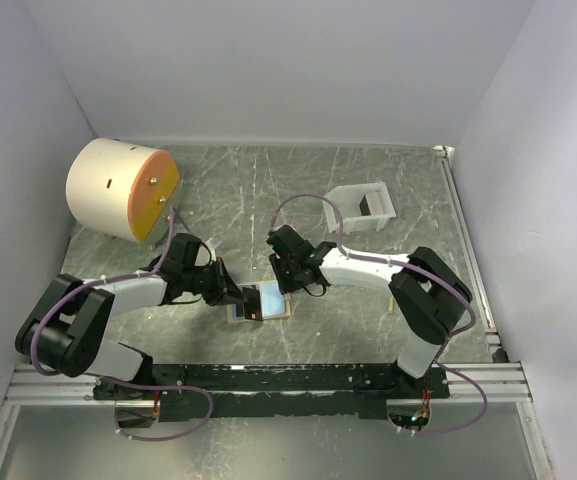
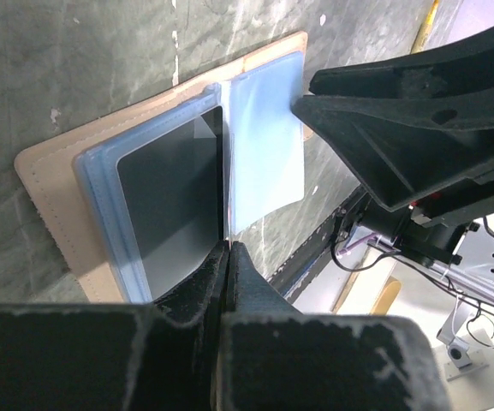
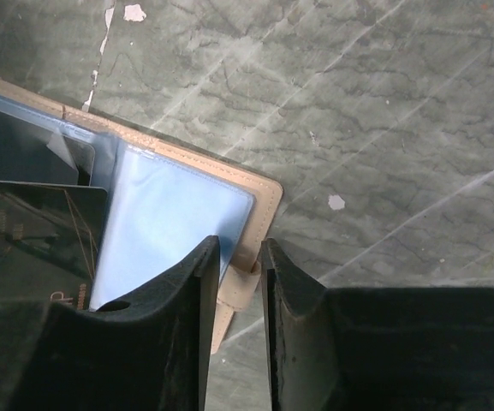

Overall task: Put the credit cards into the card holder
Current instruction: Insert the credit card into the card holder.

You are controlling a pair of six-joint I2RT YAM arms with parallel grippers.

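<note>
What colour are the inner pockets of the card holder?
Pale, shiny blue pockets inside the tan card holder; clearest in the left wrist view.

The card holder (image 2: 45, 197) looked like matt tan leather with a stitched edge. Its inner pockets (image 2: 268, 145) were pale blue plastic, smooth and softly glossy. A dark credit card (image 2: 174, 205) under one pocket was slick and shiny, catching light toward its lower edge. The surface (image 3: 383, 111) was grey-green and marbled, scuffed with pale scratches and white flecks. The jaws at the bottom of both wrist views were black plastic, matt and grainy. At the upper left of the top view, the cylinder (image 1: 108, 185) was smooth cream with an orange face.
</note>
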